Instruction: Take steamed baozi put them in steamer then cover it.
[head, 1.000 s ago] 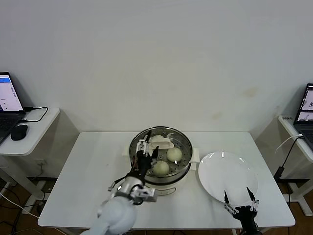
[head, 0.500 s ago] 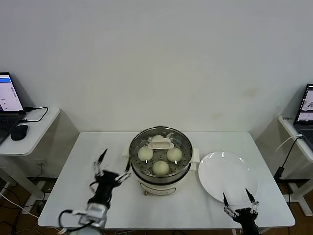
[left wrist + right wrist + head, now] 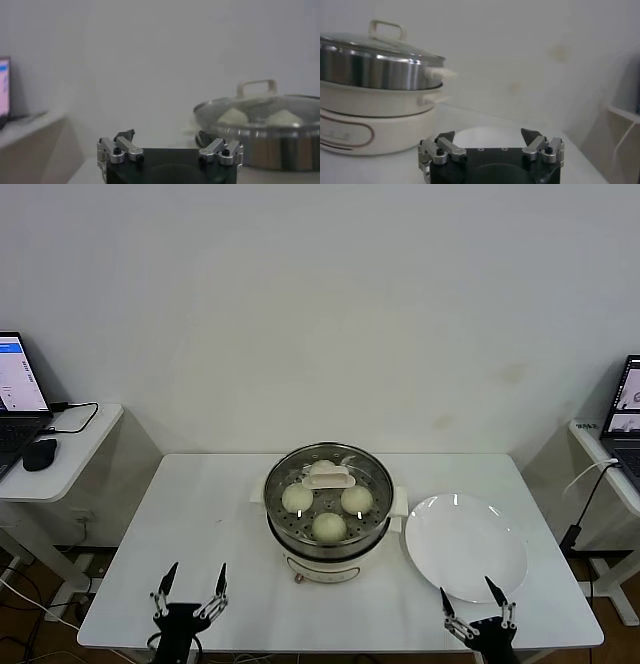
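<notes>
From the head view, the steamer [image 3: 328, 509] sits in the centre of the frame on the white surface [image 3: 200, 524], a glass lid [image 3: 329, 477] with a white handle on top. Through the lid three buns [image 3: 328, 527] show plainly, and a fourth is half hidden behind the handle. Just right of the steamer lies a bare white plate [image 3: 466, 546]. At lower left the left claw [image 3: 189, 593] stands at the surface's near edge, prongs spread wide, holding nothing. At lower right the right claw [image 3: 479, 607] does the same, just below the plate.

Over to the left wrist view: the left claw [image 3: 170, 150] is wide and empty, the steamer [image 3: 280, 145] at the right of the frame with buns [image 3: 282, 118] under its lid [image 3: 260, 102].

Right wrist view: the right claw [image 3: 491, 146] is wide, the steamer [image 3: 375, 100] at left, the plate [image 3: 490, 135] just beyond the prongs.
</notes>
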